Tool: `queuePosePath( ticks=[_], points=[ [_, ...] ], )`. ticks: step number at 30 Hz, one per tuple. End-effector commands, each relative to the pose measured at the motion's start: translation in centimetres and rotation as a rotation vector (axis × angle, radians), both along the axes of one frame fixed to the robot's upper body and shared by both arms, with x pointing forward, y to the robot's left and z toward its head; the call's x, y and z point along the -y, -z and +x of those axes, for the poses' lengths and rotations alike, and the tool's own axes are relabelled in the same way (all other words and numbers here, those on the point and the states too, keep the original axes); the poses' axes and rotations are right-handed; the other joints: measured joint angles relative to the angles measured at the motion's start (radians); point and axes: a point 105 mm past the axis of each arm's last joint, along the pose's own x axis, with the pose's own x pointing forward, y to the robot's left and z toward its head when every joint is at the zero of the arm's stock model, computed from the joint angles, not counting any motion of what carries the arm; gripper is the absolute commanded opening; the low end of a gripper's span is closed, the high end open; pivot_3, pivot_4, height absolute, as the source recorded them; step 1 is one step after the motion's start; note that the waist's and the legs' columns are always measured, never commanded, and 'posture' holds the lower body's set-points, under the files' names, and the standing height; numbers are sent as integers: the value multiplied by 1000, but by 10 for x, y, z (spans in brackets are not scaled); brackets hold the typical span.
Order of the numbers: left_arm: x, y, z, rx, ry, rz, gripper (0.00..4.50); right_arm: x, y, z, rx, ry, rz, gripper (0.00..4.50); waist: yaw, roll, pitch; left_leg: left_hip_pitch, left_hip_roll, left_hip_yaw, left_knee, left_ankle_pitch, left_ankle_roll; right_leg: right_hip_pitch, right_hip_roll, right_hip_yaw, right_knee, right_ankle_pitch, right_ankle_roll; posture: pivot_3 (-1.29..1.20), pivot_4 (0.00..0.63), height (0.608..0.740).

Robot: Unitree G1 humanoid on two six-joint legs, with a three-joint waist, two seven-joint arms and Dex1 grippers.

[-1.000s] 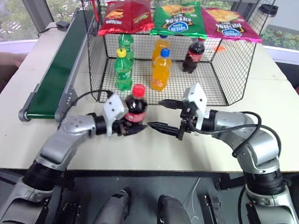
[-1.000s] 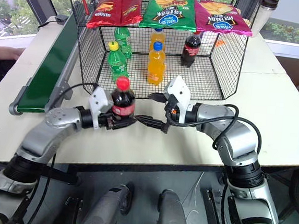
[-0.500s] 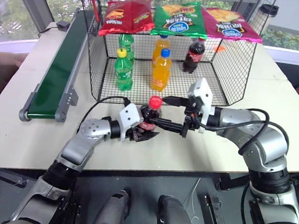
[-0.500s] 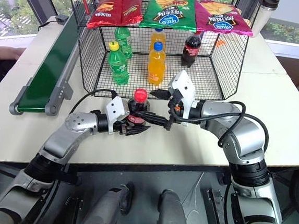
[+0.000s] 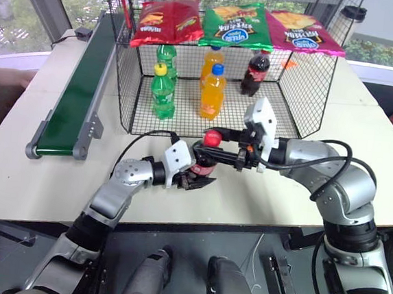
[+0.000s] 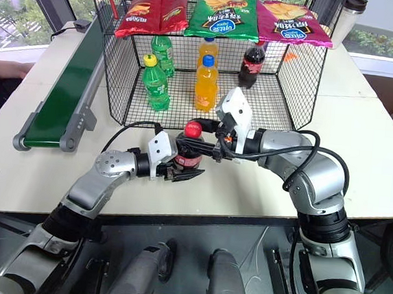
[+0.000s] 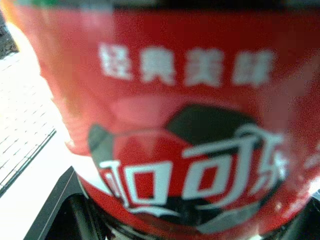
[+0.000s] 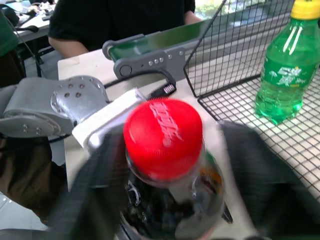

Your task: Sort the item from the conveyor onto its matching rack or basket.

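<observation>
Handover of the cola bottle [image 5: 202, 162] between the two arms, held above the counter [image 5: 35, 181] just in front of the open side of the black wire basket [image 5: 304, 94] and well clear of the conveyor [image 5: 73, 102]. The left gripper [image 5: 195, 177] has its fingers pinched on the labelled lower body; the right gripper [image 5: 217, 151] reaches in from the opposite side with its fingers closing about the neck, just under the red cap [image 6: 193, 129]. The step in hand appears to be the transfer of the bottle to the right arm. To do it well, the right fingers should be seated firmly below the cap ridge before the left fingers let go, since a grasp on the narrow neck leaves the heavy body free to swing. The left fingers should then open and draw straight back without dragging the label. The bottle's long axis stands roughly upright, leaning slightly, with the cap pointing up and the base toward the counter; keeping that attitude suits setting it down beside the cola bottle in the basket [image 5: 254, 73].
</observation>
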Motion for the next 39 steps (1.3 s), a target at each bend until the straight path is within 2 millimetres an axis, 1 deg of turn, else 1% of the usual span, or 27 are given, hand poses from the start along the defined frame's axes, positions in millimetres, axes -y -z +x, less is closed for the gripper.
queuePosePath(
  ticks=[1, 9, 10, 11, 12, 13, 18, 22, 25, 28, 30, 34, 37, 39],
  points=[
    [5, -19, -2, 93, 19, -34, 2966, -4, -17, -7, 49, -42, 45, 1166, 0, 0, 0, 0, 0, 0, 0, 0, 0, 0, 0, 0, 0, 0, 0, 0, 150, 738],
    [3, -26, 4, 89, -18, -72, 2966, -4, -17, -9, 40, -49, 41, 1166, 0, 0, 0, 0, 0, 0, 0, 0, 0, 0, 0, 0, 0, 0, 0, 0, 150, 738],
    [3, -27, 5, 88, -24, -82, 3466, -4, -16, -9, 40, -45, 40, 1166, 0, 0, 0, 0, 0, 0, 0, 0, 0, 0, 0, 0, 0, 0, 0, 0, 150, 738],
    [3, -28, 4, 79, -14, -86, 4059, -3, -16, -8, 40, -41, 40, 1166, 0, 0, 0, 0, 0, 0, 0, 0, 0, 0, 0, 0, 0, 0, 0, 0, 150, 738],
    [3, -28, 4, 72, -8, -87, 4394, -3, -16, -8, 41, -38, 39, 1166, 0, 0, 0, 0, 0, 0, 0, 0, 0, 0, 0, 0, 0, 0, 0, 0, 150, 738],
    [3, -28, 3, 65, -1, -87, 4500, -3, -16, -8, 41, -35, 38, 1166, 0, 0, 0, 0, 0, 0, 0, 0, 0, 0, 0, 0, 0, 0, 0, 0, 150, 738],
    [0, -24, -1, 41, 16, -70, 4500, -2, -16, -6, 42, -23, 35, 1166, 0, 0, 0, 0, 0, 0, 1, 0, 0, 0, 0, 0, 0, 0, 0, 0, 150, 738],
    [-5, -21, -1, 25, -4, -51, 4500, -1, -17, -5, 44, -14, 33, 1166, 0, 0, 0, 0, 0, 0, 1, 0, 0, 0, 1, 0, 0, 0, 0, 0, 150, 738],
    [-13, -19, -3, 8, -28, -38, 4500, 1, -17, -1, 55, 14, 28, 1166, -1, 0, 0, 0, 0, 0, 1, 0, 0, 0, 1, 0, 0, 0, 0, 0, 150, 738],
    [-27, -18, -5, -14, -71, -25, 4500, 5, -21, 6, 68, 58, 39, 1166, -2, 0, 0, 0, 0, 0, 0, 0, 0, 0, 1, 0, 1, 0, 0, 0, 150, 738],
    [-40, -20, -5, -16, -123, -25, 4500, 12, -23, 15, 83, 109, 35, 1166, -2, 0, 0, 0, 0, 0, 0, 0, 0, 0, 0, 0, 1, 0, 0, 0, 150, 738],
    [-54, -24, -3, -23, -188, -52, 4500, 28, -26, 30, 113, 194, 16, 1166, 2, 0, 0, 0, 0, 0, 1, 0, -1, 0, 0, 0, 1, 0, -1, 0, 150, 738],
    [-67, -30, 2, -26, -273, -101, 4500, 43, -36, 45, 134, 275, 37, 1166, 0, 0, 0, 0, 0, 0, 1, -1, -1, 1, 0, 0, 0, 0, -1, 0, 150, 738],
    [-72, -30, 6, -18, -327, -119, 4500, 50, -42, 54, 146, 320, 54, 1166, 0, 0, 0, 0, 0, 0, 1, -1, -1, 1, 0, 0, 0, 0, 0, 0, 150, 738]
  ],
)
